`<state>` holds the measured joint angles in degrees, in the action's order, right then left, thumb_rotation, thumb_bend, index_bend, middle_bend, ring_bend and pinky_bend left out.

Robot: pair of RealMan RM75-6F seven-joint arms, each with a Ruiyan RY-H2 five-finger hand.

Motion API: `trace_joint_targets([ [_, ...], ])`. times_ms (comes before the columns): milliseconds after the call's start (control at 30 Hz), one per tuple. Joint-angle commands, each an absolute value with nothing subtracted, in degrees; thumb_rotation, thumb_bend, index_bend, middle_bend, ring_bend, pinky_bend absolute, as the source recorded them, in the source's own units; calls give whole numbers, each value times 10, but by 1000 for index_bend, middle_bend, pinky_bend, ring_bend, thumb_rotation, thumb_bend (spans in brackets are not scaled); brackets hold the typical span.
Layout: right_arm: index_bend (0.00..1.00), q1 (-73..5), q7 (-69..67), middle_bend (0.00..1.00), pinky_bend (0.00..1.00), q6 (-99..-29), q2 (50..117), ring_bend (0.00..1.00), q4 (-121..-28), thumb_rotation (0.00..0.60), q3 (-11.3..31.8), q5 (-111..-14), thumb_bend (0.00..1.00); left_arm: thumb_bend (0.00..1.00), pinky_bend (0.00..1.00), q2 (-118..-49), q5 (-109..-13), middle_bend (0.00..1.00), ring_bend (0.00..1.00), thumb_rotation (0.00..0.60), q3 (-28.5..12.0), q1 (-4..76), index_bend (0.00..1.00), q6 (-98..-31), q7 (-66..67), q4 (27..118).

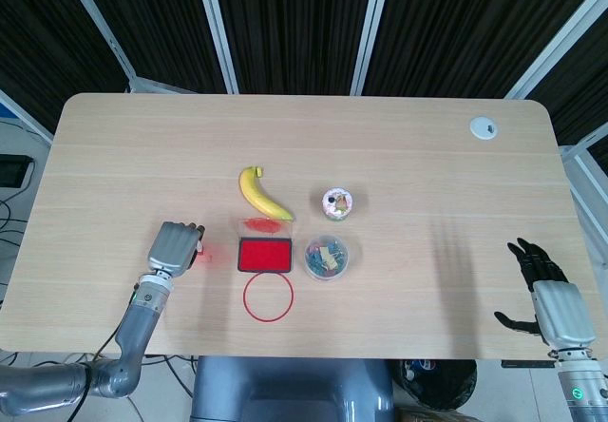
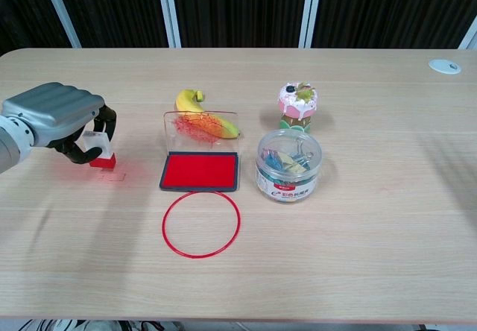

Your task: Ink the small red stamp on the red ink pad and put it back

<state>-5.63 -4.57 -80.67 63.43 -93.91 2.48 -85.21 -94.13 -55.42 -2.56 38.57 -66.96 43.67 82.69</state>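
- The left hand point(image 2: 56, 115) sits low over the table point(image 2: 358, 219) at its left side, fingers curled round the small red stamp point(image 2: 100, 154) and gripping its pale upper part.
- The stamp stands about upright: its long axis runs vertically, the red base points down at the wood and the clear handle goes up into the fingers. From the chest view the base looks to be on or just above the surface; I cannot tell which.
- In the head view the same hand point(image 1: 174, 247) hides nearly all the stamp; only a bit of red shows at the fingertips.
- To the right of the stamp, apart from it, lies the red ink pad point(image 2: 200, 171), open, with its clear lid point(image 2: 203, 128) standing up at the back edge.
- A red ring point(image 2: 201, 224) lies flat just in front of the pad.
- A banana point(image 2: 201, 113) lies behind the lid.
- Right of the pad stands a clear tub of binder clips point(image 2: 288, 164), with a small cake-shaped jar point(image 2: 297, 103) behind it.
- The right hand point(image 1: 549, 291) hovers over the table's near right corner, fingers spread and holding nothing.
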Motion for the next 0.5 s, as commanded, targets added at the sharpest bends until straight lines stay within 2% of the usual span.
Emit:
trace_joint_targets([
  [33,0,-56,-46,0,177,-807,634,0,-939,600,25,-852,126,495,607,-946,-557,669,532,600,-26,384,654,-667,432,821],
  [500,0,-56,-46,0,177,-807,635,0,-939,600,25,-852,125,458,580,-961,-566,626,497,600,-30,378,611,-650,426,800],
])
